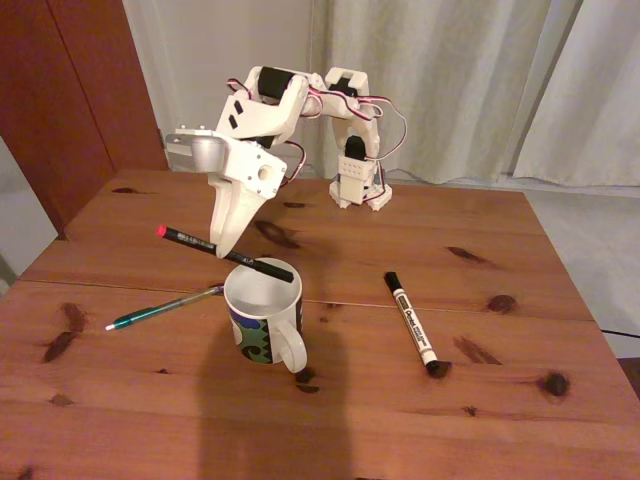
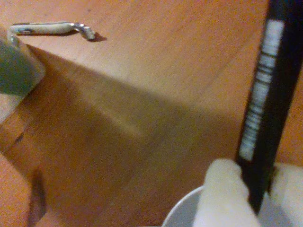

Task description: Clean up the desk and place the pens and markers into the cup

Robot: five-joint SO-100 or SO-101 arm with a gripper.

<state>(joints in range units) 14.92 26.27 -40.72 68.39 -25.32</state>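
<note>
Reddish-brown wood desk (image 1: 420, 400), smooth satin finish with dark knots and visible grain. Glossy white ceramic cup (image 1: 262, 318), glazed swirl print low on the outside. Matt white plastic gripper (image 1: 234, 255) and arm shells, slightly rough-looking. Black pen (image 1: 225, 252) in smooth plastic with light sheen, printed label along barrel in wrist view (image 2: 265, 94). Teal pen (image 1: 165, 311) translucent plastic. White marker (image 1: 412, 322) smooth plastic, black cap. Pale cloth curtains (image 1: 470, 80), soft matt folds.
</note>
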